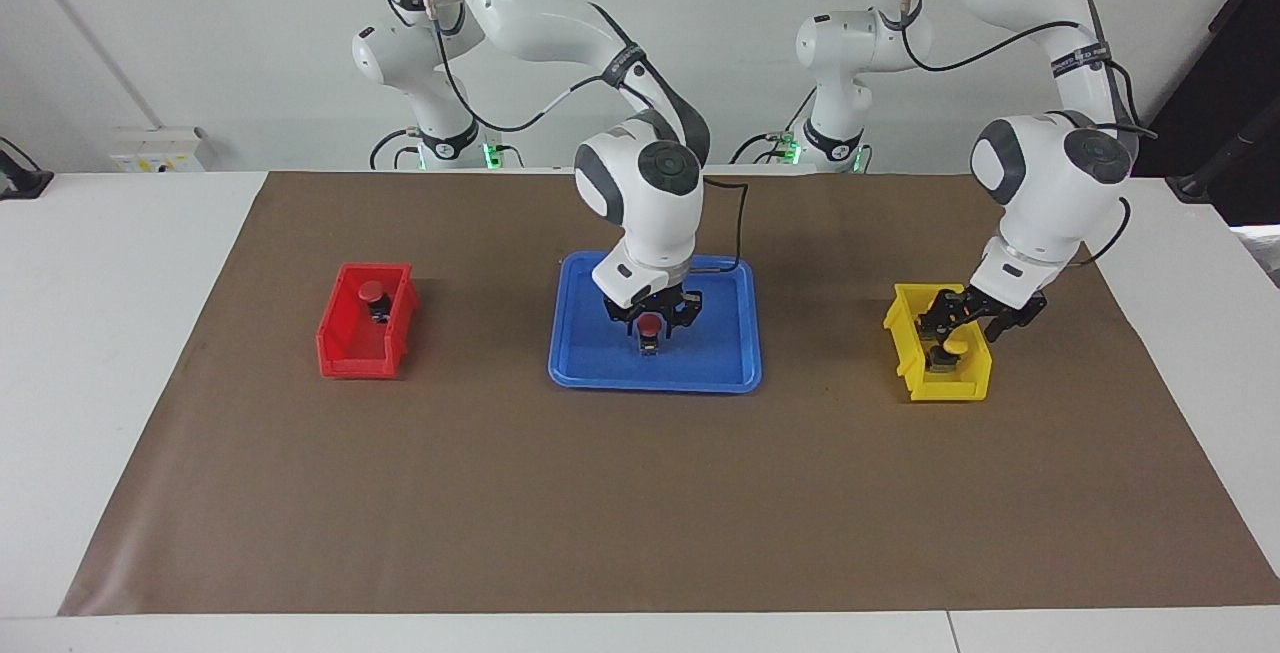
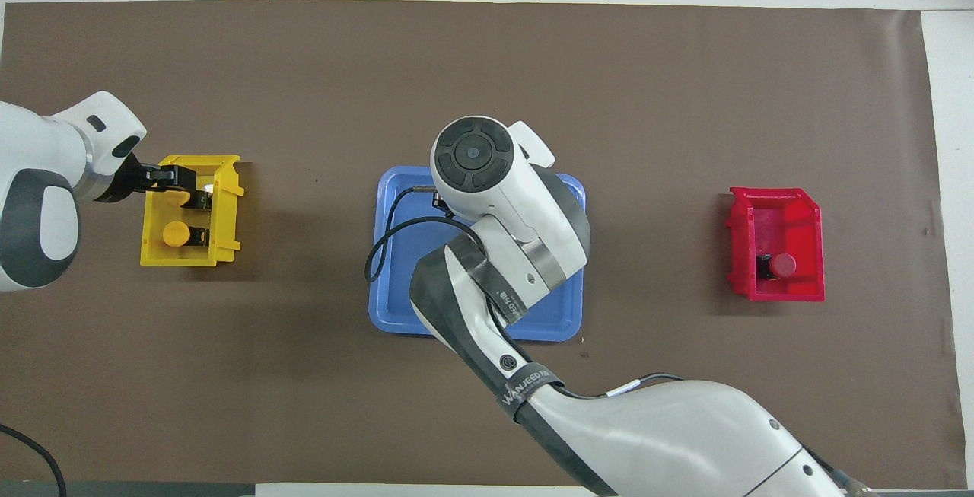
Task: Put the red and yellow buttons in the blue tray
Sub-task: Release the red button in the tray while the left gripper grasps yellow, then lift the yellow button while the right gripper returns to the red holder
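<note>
Brown mat held blue tray [image 1: 588, 353] mid-table. 1 red button [image 1: 650, 325] stood in tray, right gripper [image 1: 652, 326] straddling it, grip uncertain. 1 red in red bin [image 1: 345, 348]. Left gripper [image 1: 958, 326] just over yellow bin [image 1: 915, 368] with 2 yellow buttons [image 2: 176, 234], grip unclear. 3 left.

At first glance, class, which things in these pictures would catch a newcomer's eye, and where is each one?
The blue tray sits mid-mat, with the right gripper down in it around a red button. Toward the left arm's end, the left gripper hovers just over the yellow bin and its yellow buttons. Toward the right arm's end, the red bin holds another red button.
</note>
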`<state>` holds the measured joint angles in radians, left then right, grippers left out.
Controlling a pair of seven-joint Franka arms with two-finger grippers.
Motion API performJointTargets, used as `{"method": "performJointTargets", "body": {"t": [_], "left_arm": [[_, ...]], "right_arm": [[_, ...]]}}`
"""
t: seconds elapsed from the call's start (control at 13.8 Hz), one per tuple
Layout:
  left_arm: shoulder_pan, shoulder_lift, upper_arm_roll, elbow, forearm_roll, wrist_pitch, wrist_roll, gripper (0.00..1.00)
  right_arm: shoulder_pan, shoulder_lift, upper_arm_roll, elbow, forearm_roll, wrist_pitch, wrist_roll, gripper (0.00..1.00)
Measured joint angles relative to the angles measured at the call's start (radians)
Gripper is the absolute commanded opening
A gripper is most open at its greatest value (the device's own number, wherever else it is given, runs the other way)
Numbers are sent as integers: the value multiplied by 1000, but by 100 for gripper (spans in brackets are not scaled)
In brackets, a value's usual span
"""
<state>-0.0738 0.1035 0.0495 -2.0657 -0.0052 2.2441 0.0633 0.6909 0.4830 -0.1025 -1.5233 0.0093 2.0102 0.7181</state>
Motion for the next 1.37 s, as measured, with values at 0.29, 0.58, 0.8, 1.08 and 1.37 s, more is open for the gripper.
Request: {"method": "performJointTargets", "body": {"t": [0.29,0.58,0.8,1.08,1.37], "left_arm": [[0,0,0,-10,0,0,-3,69],[0,2,0,-32,0,31,-4,69],[0,17,0,-42,0,52,-4,56],[0,21,0,-44,0,56,-5,2],[-4,18,-1,76,0,-107,-21,2]], "right_arm": [[-143,-126,-10,9,-12,-115,-209,63],[-297,-281,-9,-95,-12,-204,-427,69],[-401,-365,-9,-202,-12,-207,-575,70],[-557,-438,-9,-370,-11,-127,-756,70],[-610,-505,-8,-599,-11,79,-839,69]]}}
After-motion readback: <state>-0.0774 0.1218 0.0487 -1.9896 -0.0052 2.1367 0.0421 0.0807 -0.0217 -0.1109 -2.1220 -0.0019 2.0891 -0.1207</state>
